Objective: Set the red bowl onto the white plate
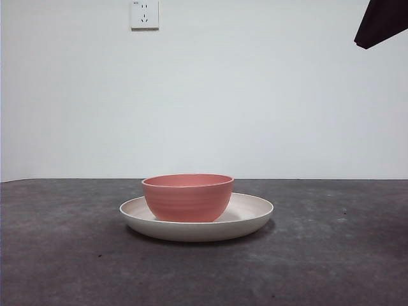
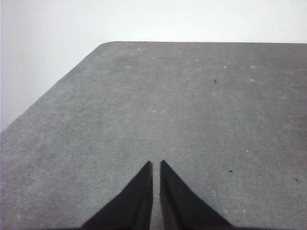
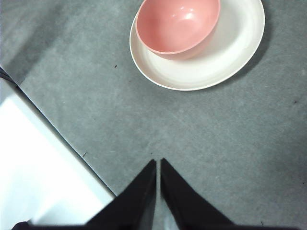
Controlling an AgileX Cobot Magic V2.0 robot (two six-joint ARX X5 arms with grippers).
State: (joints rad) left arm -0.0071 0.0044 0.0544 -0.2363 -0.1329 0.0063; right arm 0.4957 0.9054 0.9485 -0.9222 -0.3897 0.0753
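The red bowl (image 1: 187,197) stands upright on the white plate (image 1: 255,209), a little left of the plate's middle, in the front view. The right wrist view shows the bowl (image 3: 177,26) empty, sitting on the plate (image 3: 225,52). My right gripper (image 3: 158,163) is shut and empty, raised above bare table well short of the plate. It shows as a black tip (image 1: 380,24) at the top right corner of the front view. My left gripper (image 2: 156,165) is shut and empty over bare table, away from both things.
The dark grey table (image 1: 331,255) carries only the plate and bowl. Its edge (image 3: 57,139) runs close by my right gripper, with white floor beyond. The left wrist view shows a rounded table corner (image 2: 103,45). A wall socket (image 1: 145,14) sits on the back wall.
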